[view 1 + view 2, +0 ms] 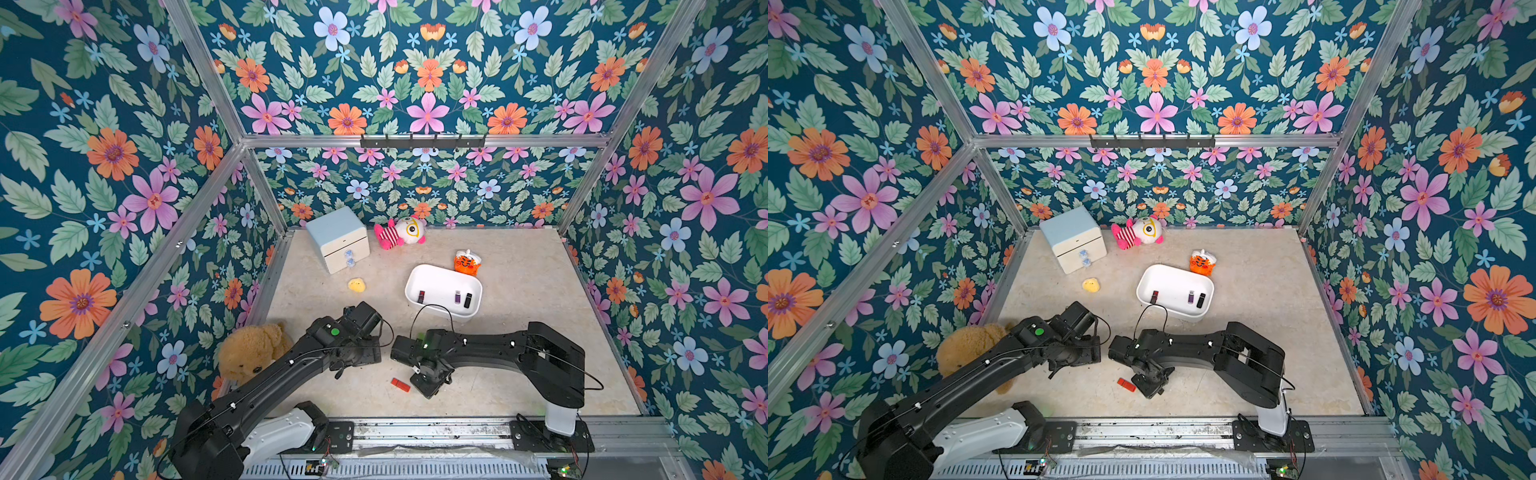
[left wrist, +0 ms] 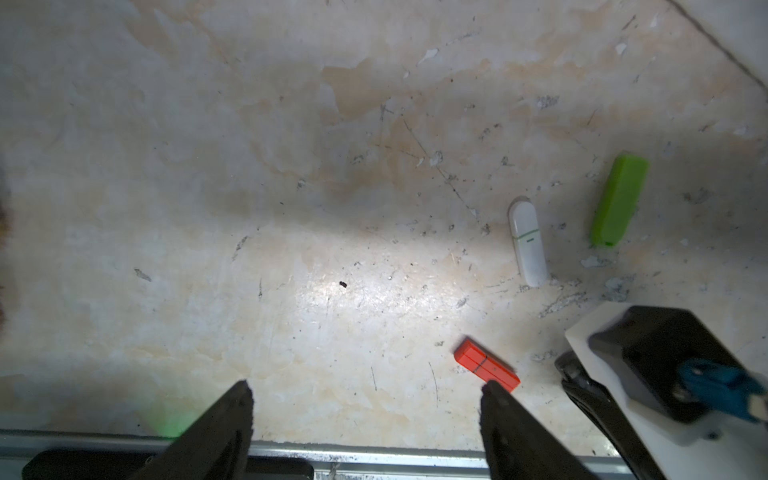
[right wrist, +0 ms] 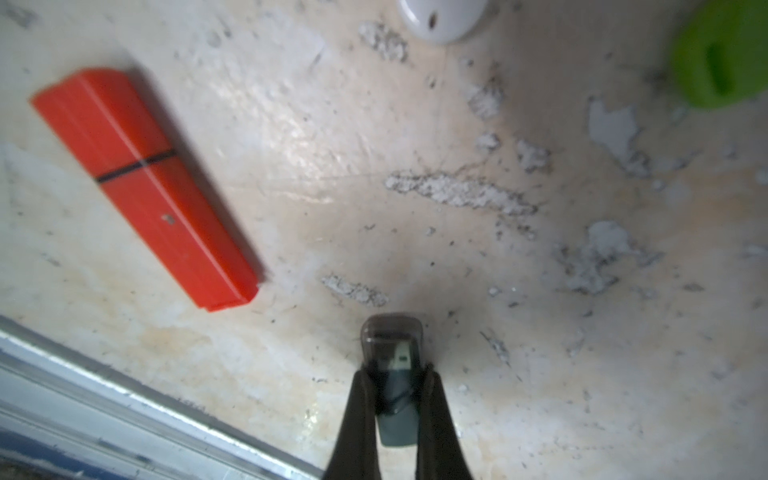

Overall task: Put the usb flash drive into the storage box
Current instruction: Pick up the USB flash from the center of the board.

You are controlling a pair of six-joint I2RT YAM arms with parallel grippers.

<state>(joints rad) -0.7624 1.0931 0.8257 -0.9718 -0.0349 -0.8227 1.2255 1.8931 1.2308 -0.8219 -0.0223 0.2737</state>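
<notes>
Right gripper (image 3: pixel 392 372) clenched on a grey flash drive (image 3: pixel 392 338); red flash drive (image 1: pixel 400 385) just beside it at 9 o'clock in a top view; storage box (image 1: pixel 440 284), three drives (image 1: pixel 457 297) inside, at 12 o'clock, well apart; left gripper (image 2: pixel 365 386) spread wide, empty.

twin high views down over whole table (image 1: pixel 519 270); wrist views close, perhaps tilted, red drive (image 2: pixel 486 370) in both

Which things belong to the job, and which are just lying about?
Job: right gripper, its grey flash drive, red flash drive, white flash drive, green flash drive, storage box.
Lying about: teddy bear, drawer cabinet, pink striped doll, tiger plush, yellow plush.
</notes>
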